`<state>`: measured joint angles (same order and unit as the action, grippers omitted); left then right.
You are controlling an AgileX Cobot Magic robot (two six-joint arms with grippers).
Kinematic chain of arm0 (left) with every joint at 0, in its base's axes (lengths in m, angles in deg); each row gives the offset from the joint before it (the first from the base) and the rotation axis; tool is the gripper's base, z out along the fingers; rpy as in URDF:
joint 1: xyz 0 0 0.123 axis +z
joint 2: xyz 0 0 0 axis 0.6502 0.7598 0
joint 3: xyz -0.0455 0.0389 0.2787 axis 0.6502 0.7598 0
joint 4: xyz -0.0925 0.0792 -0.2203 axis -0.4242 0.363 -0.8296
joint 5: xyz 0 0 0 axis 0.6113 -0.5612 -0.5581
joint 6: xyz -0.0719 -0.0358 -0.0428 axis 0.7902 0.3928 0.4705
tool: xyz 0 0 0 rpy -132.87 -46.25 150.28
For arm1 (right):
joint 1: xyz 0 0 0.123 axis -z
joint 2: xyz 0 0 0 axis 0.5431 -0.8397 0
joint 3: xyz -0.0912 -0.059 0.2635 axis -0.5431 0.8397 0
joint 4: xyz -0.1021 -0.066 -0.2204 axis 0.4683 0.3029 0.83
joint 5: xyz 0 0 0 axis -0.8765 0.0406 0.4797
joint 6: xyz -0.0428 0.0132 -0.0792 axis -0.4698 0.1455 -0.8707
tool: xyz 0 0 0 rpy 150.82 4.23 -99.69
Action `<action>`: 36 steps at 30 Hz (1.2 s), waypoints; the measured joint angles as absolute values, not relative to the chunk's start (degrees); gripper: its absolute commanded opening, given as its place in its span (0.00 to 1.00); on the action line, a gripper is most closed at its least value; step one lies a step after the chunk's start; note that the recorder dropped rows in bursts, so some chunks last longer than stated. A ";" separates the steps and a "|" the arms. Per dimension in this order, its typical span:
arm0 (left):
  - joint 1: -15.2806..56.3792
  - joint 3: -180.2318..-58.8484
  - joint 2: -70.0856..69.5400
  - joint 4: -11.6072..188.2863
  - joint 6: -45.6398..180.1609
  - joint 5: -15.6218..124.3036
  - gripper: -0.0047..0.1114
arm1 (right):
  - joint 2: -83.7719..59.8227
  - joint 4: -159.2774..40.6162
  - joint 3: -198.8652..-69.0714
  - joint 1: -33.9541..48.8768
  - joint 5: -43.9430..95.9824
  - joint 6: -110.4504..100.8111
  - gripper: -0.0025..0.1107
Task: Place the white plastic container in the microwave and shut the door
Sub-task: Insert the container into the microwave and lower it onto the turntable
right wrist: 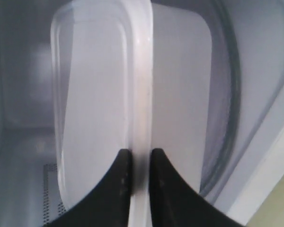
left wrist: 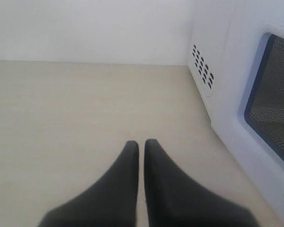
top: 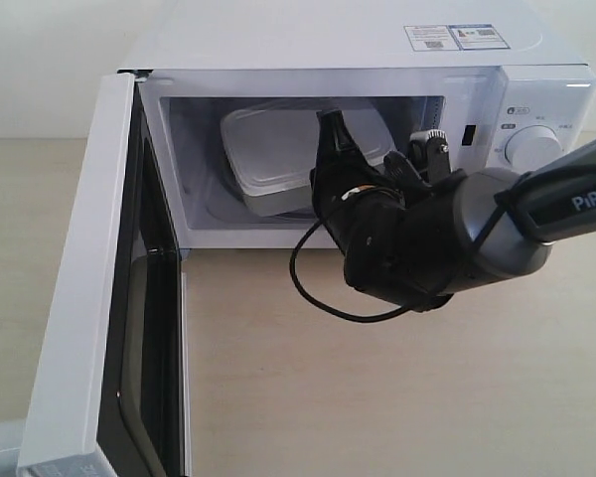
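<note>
The white plastic container (top: 278, 149) is inside the microwave (top: 358, 60), tilted with its lid facing outward. My right gripper (right wrist: 141, 153) reaches into the cavity and is shut on the container's (right wrist: 92, 94) lipped rim. In the exterior view the right gripper (top: 333, 129) shows at the container's right side. The door (top: 89, 298) stands wide open at the left, dark window facing inward. My left gripper (left wrist: 141, 143) is shut on nothing, well above the table beside the microwave's vented side wall (left wrist: 213, 71); it is out of the exterior view.
A light wooden table (top: 377, 397) stretches in front of the microwave. A round knob (top: 534, 147) sits on the control panel at right. A black cable (top: 313, 288) loops below the right arm. The glass turntable (right wrist: 229, 118) edge shows under the container.
</note>
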<state>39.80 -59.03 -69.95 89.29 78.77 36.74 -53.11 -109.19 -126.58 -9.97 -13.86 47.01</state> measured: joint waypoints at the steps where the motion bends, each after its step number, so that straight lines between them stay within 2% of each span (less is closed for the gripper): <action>1: 39.80 -59.03 -69.95 89.29 78.77 36.74 0.08 | -53.11 -108.67 -127.46 -9.97 -13.58 46.66 0.02; 21: 39.80 -59.03 -69.95 89.29 78.77 36.74 0.08 | -53.11 -108.30 -128.50 -8.48 -11.12 44.02 0.03; 24: 39.80 -59.03 -69.95 89.29 78.77 36.74 0.08 | -53.11 -107.36 -128.50 -8.48 -11.25 43.91 0.12; 28: 39.80 -59.03 -69.95 89.29 78.77 36.74 0.08 | -53.11 -106.42 -128.50 -8.48 -11.51 43.91 0.29; 31: 39.80 -59.03 -69.95 89.29 78.77 36.74 0.08 | -53.11 -106.18 -128.72 -8.48 -12.00 43.91 0.39; 36: 39.80 -59.03 -69.95 89.29 78.77 36.74 0.08 | -53.11 -106.04 -128.85 -8.48 -12.42 43.91 0.43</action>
<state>39.80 -59.03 -69.95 89.29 78.77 36.74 -53.11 -106.04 -128.85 -8.48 -12.42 43.91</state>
